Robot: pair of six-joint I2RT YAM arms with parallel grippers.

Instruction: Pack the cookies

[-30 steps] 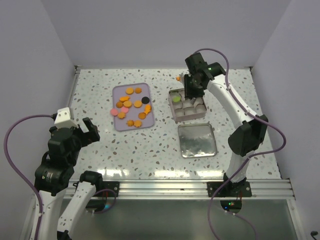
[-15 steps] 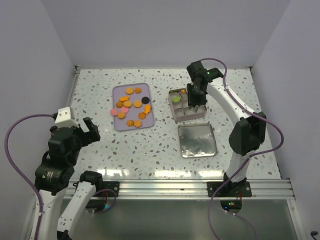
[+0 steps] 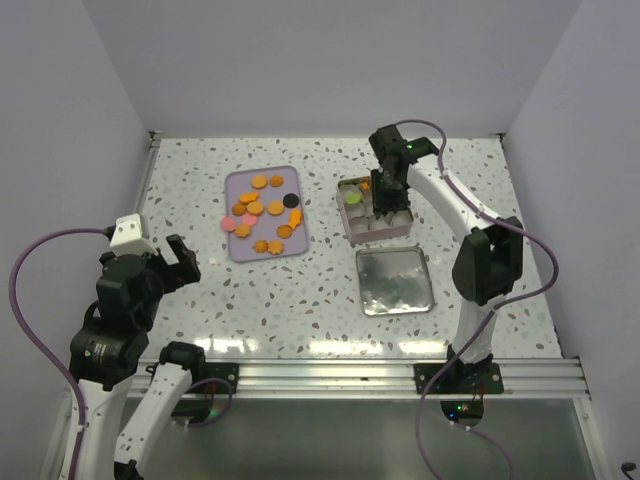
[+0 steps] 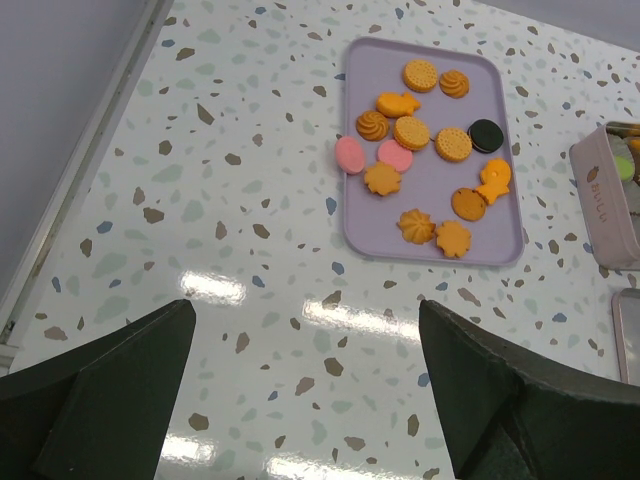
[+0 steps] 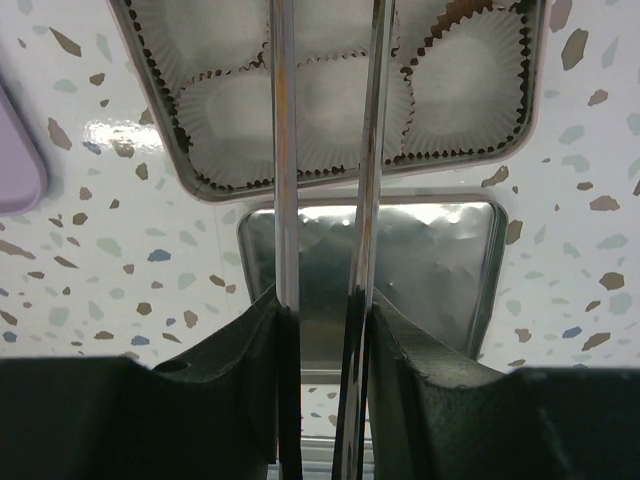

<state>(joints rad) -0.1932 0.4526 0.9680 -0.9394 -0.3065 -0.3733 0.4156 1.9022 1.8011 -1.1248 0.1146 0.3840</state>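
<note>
Several cookies (image 3: 262, 208), mostly orange with pink ones and a black one, lie on the lilac tray (image 3: 243, 246); they also show in the left wrist view (image 4: 410, 132). A green cookie (image 3: 353, 197) sits in a cup of the square tin (image 3: 376, 232). My right gripper (image 3: 388, 188) is shut on metal tongs (image 5: 285, 150) and hangs low over the tin (image 5: 152, 95). A small orange cookie (image 3: 366, 184) shows at the tongs' end by the tin's back left; the tips are out of the wrist view. My left gripper (image 4: 305, 312) is open and empty, near the front left.
The tin's metal lid (image 3: 394, 280) lies flat just in front of the tin, also in the right wrist view (image 5: 440, 270). White paper cups (image 5: 470, 85) line the tin. Walls close off the table at the left, back and right.
My right gripper has come down and toward me, from behind the tin to low over it, carrying the orange cookie on the tongs. The left arm has not moved.
</note>
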